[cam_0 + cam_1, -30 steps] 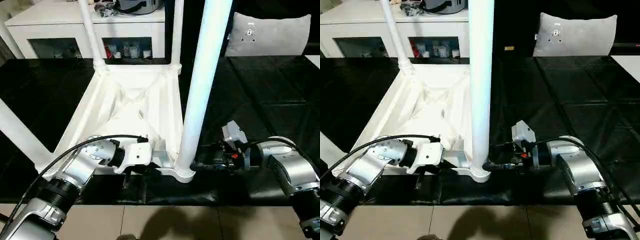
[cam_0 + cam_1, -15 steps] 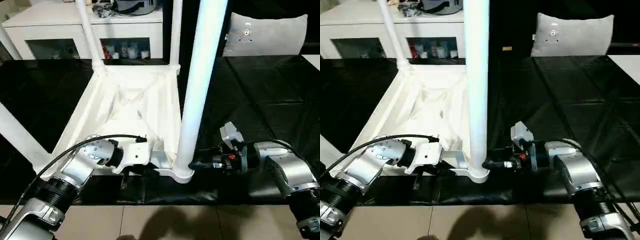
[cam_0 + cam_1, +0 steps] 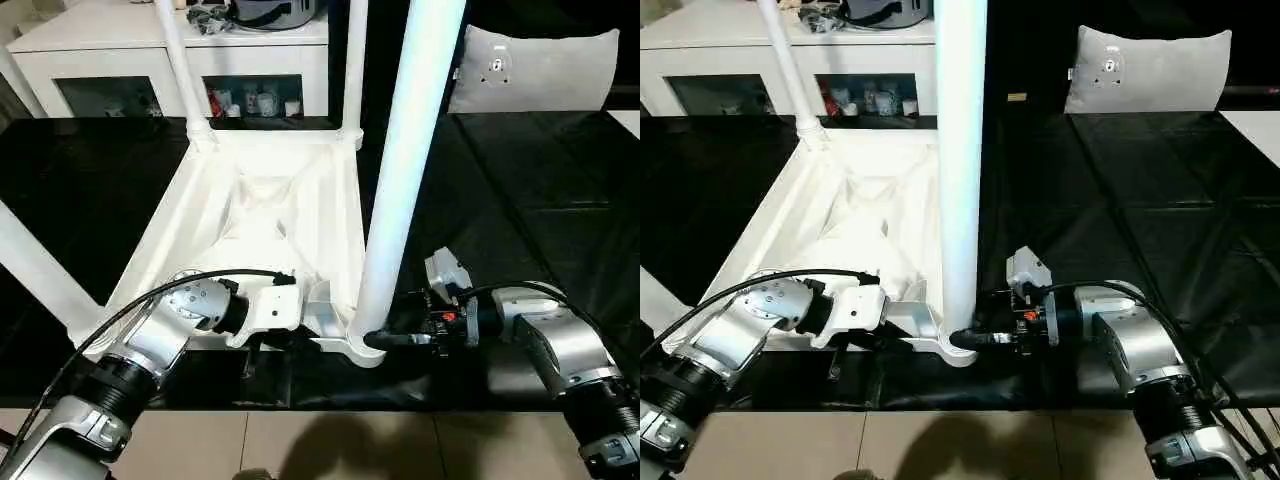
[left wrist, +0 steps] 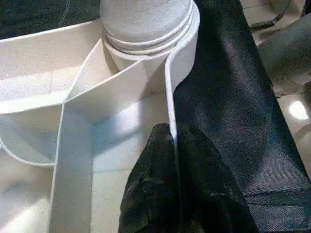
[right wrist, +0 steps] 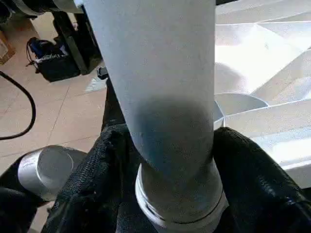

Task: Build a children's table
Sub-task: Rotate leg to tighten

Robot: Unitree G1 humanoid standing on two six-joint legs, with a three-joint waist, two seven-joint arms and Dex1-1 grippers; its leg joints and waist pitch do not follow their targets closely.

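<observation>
Right claw (image 5: 165, 160) pinches the near leg (image 3: 405, 170) at its socket; left claw (image 4: 172, 170) pinches the rim of the upside-down top (image 3: 270, 215) on the desk (image 3: 520, 210). All 4 legs look fitted; prob. only seating left.

Large black-covered work surface (image 3: 520, 190) — creased sheeting, spread out to the near edge. Lying on it, upside down at the middle of the near edge, white children's table (image 3: 270, 215); toward the far right corner — grey cushion (image 3: 535, 68).
</observation>
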